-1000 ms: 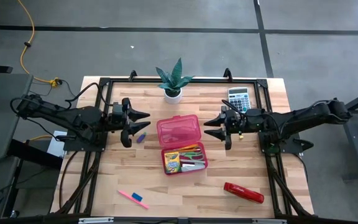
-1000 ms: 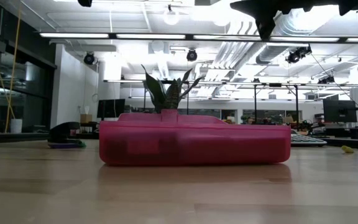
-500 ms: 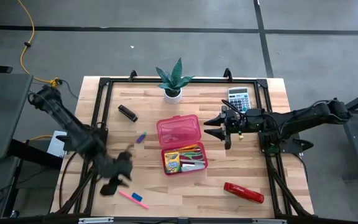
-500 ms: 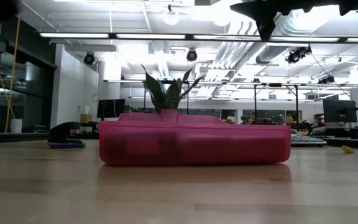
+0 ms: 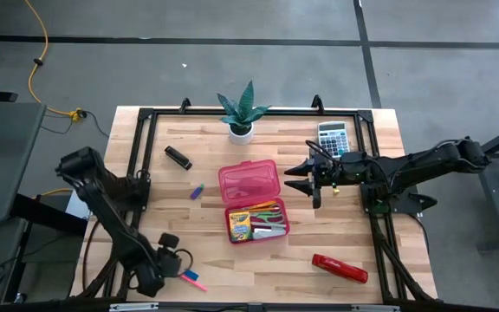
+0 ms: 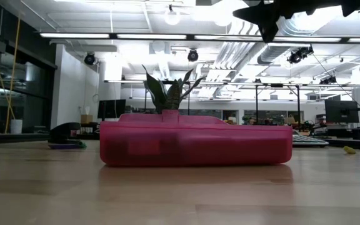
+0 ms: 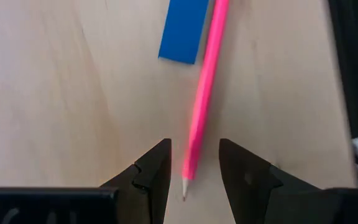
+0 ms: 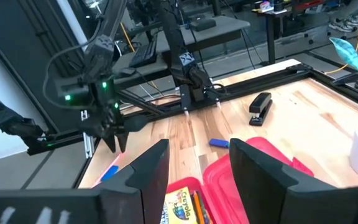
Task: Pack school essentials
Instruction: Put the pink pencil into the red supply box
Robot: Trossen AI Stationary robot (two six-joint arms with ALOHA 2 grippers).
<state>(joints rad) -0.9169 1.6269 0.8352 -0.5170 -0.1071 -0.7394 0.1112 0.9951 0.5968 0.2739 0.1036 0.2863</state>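
1. Looking down from the high view, I have the left gripper (image 5: 183, 276) low at the near left part of the table (image 5: 353, 251), right at the pink pencil (image 5: 194, 282).
2. On my left wrist view, its fingers (image 7: 156, 168) are parted, one on each side of the sharpened tip of the pink pencil (image 7: 202, 93); I see no contact with either finger.
3. I see the blue eraser (image 7: 183, 28) lying flat just beside the pencil, farther along its shaft, clear of the fingers.
4. My right gripper (image 5: 302, 179) hangs above the table just right of the pink case, fingers (image 8: 143, 171) spread and holding nothing.
5. I see the pink case (image 5: 258, 214) at mid-table with its lid (image 5: 249, 179) laid open on the far side.
6. Inside the tray I can make out the crayon box (image 5: 240, 224) on the left, with orange, green and white pieces beside it that I cannot tell apart.
7. A small purple item (image 5: 196, 191) lies left of the lid, and a black stapler (image 5: 178, 157) sits farther back and left.
8. I see a grey calculator (image 5: 333, 137) at the far right, a red stapler (image 5: 340, 268) near the front right, and a potted plant (image 5: 241, 113) at the far middle.
9. From the low view, the pink case (image 6: 195, 142) fills the centre, with the plant (image 6: 169, 92) behind it.
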